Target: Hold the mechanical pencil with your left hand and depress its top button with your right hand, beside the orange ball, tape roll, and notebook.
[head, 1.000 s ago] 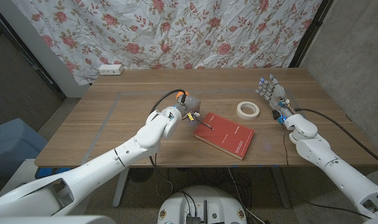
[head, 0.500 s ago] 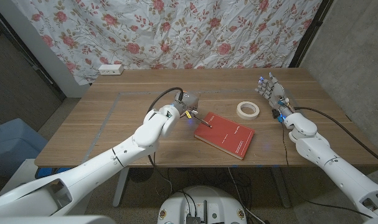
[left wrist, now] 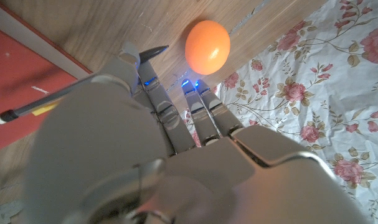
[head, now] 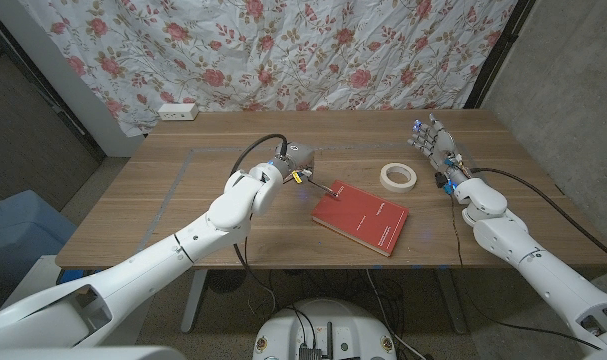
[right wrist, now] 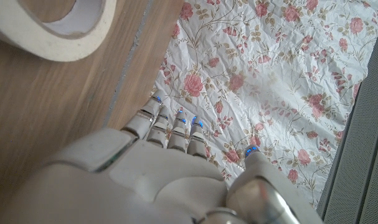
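The left hand [head: 288, 167] grips the mechanical pencil [head: 318, 186] just off the notebook [head: 360, 216] edge. The right hand [head: 438, 152], fingers spread, holds nothing near the counter [head: 163, 205] edge beside the tape roll [head: 398, 177].

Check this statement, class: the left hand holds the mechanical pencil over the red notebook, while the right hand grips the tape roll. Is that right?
Not quite. In the head view the right hand stands open beside the tape roll, apart from it, holding nothing. The rest stands: the left hand holds the mechanical pencil over the red notebook.

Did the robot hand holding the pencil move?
Yes. The left robot hand with the mechanical pencil has drifted a little toward the curtain, away from the red notebook.
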